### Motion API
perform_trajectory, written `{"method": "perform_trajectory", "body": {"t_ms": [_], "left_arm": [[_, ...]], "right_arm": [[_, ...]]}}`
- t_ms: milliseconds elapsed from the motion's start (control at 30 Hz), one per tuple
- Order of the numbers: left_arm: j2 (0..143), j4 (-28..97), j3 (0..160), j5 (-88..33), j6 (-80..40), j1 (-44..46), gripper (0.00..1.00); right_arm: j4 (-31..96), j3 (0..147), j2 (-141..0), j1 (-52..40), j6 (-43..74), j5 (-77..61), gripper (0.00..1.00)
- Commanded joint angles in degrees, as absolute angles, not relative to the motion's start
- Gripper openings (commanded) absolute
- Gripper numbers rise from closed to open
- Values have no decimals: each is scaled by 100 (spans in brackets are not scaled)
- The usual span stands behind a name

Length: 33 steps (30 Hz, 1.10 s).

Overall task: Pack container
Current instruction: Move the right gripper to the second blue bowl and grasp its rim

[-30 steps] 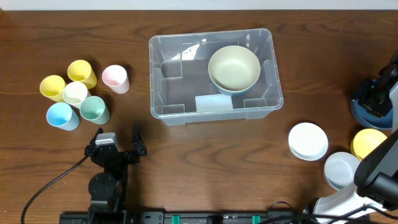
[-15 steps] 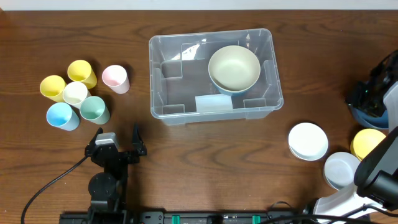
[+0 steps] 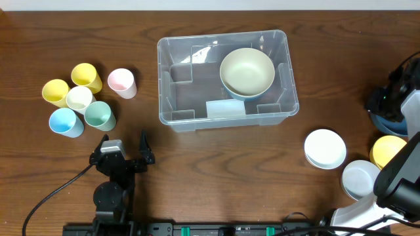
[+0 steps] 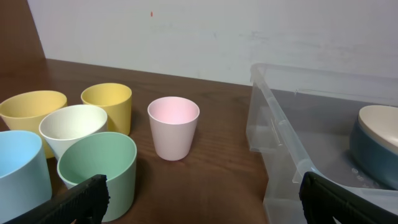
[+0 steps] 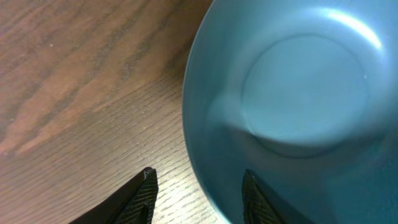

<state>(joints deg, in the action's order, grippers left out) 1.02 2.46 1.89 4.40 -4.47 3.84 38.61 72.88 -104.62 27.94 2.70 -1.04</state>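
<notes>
My right gripper [image 5: 199, 186], well right of the container [image 3: 184, 92], straddles a blue bowl's [image 5: 298, 93] rim, one finger inside, one outside, jaws apart. My left gripper [image 4: 205, 202] hangs wide open off the container's near left corner. A cream bowl [image 3: 247, 71] sits inside the container.

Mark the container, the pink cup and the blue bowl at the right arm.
container [image 3: 189, 92], overhead view, on the bare floor of its left half.
pink cup [image 3: 121, 83], overhead view, on the middle of its open mouth.
blue bowl [image 5: 301, 93], right wrist view, on its flat inner bottom.
</notes>
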Motion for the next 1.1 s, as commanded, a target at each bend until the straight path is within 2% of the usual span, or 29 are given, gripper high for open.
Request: {"method": "perform_trajectory", "body": {"t_ms": [0, 100, 233, 333, 433, 533, 733, 1067], "left_arm": [[104, 379, 23, 447, -434, 366, 98], [104, 379, 23, 447, -434, 366, 98], [104, 379, 23, 447, -434, 366, 98], [104, 379, 23, 447, -434, 366, 98], [104, 379, 23, 447, -434, 366, 98], [104, 379, 23, 447, -432, 366, 98], [104, 379, 23, 447, -432, 366, 98], [104, 379, 23, 447, -432, 366, 98]], "right_arm": [[3719, 7078, -10512, 2812, 163, -3, 45], [3562, 6960, -10512, 2812, 163, -3, 43], [3481, 6901, -10512, 2812, 163, -1, 32], [3411, 6860, -10512, 2812, 165, -1, 29], [3334, 6810, -10512, 2812, 228, -3, 21], [3269, 6777, -10512, 2810, 316, -62, 8], [3212, 6777, -10512, 2633, 419, -510, 5], [3153, 6836, -10512, 1409, 685, -495, 1]]}}
